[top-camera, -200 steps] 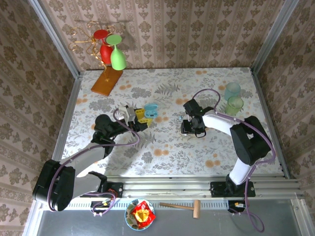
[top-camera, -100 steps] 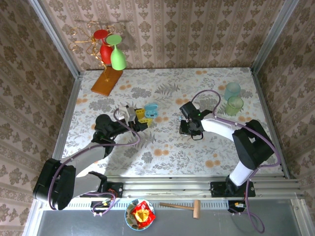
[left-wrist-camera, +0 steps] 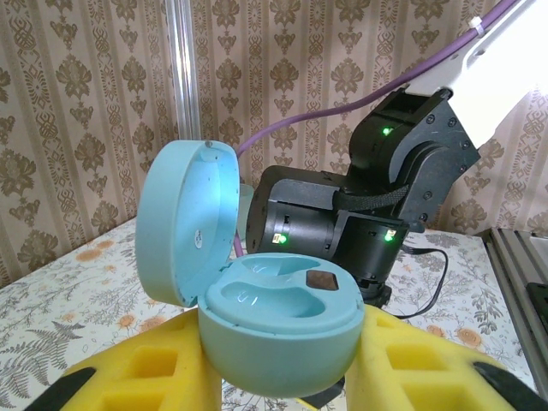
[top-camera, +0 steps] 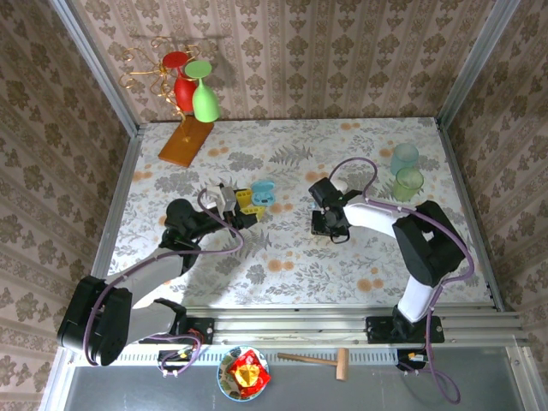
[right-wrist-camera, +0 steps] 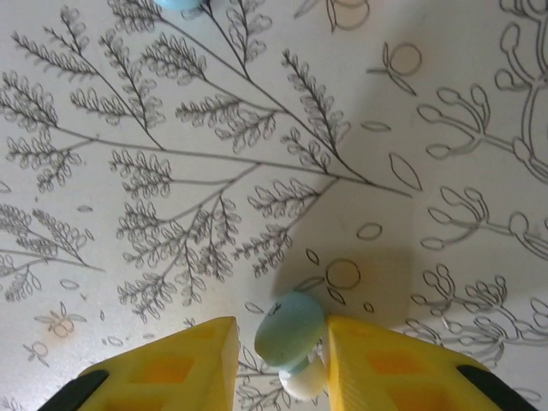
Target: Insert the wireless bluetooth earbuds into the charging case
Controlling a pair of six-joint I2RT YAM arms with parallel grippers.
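**Jaws: case clamped on the left, earbud bracketed on the right**

Left jaws are clamped on the charging case (left-wrist-camera: pixel 274 321), its lid (left-wrist-camera: pixel 184 223) swung open toward 9 o'clock and both wells empty. Right jaws stand narrowly apart around one earbud (right-wrist-camera: pixel 291 330), low over the surface (right-wrist-camera: pixel 428 128). It touches the pad (right-wrist-camera: pixel 377 360) at its 3 o'clock with a sliver of gap opposite, so I cannot tell whether it is truly pinched. A second earbud (right-wrist-camera: pixel 180 3) lies toward 11 o'clock. From above, the case sits at 10 o'clock of the right jaws. My judgement on handling: the earbud is light, hard, smooth and rounded (likely to squirt out), so grip squarely and gently across its bulb, leaving the pale tip free for a well.
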